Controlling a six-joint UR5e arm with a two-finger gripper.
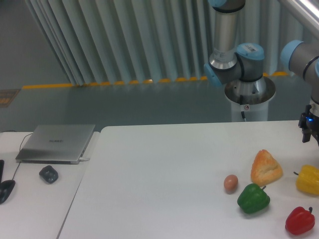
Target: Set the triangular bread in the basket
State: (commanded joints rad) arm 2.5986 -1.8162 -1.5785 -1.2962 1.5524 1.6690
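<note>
Triangular bread (pixel 266 168) lies on the white table (pixel 164 169) toward its right side, resting flat with its point up and a paler crusty patch on its face. We see a small brown egg (pixel 230 182) just to its left, apart from it, and a green bell pepper (pixel 253 198) just in front of it, close but not clearly touching. A yellow bell pepper (pixel 308 179) sits to the right of the bread, cut off by the picture's edge, and a red bell pepper (pixel 300 220) lies nearer the camera at the lower right.

We find the gripper (pixel 308 130) at the far right edge, above the table and behind the yellow pepper, well clear of the bread. Only a dark part of it with a small blue light shows; we cannot tell how far the jaws stand open, and we see nothing in them.

On a separate lower table at the left we see a closed grey laptop (pixel 57 143) and a dark computer mouse (pixel 48 174) in front of it. We see no basket in this view.
</note>
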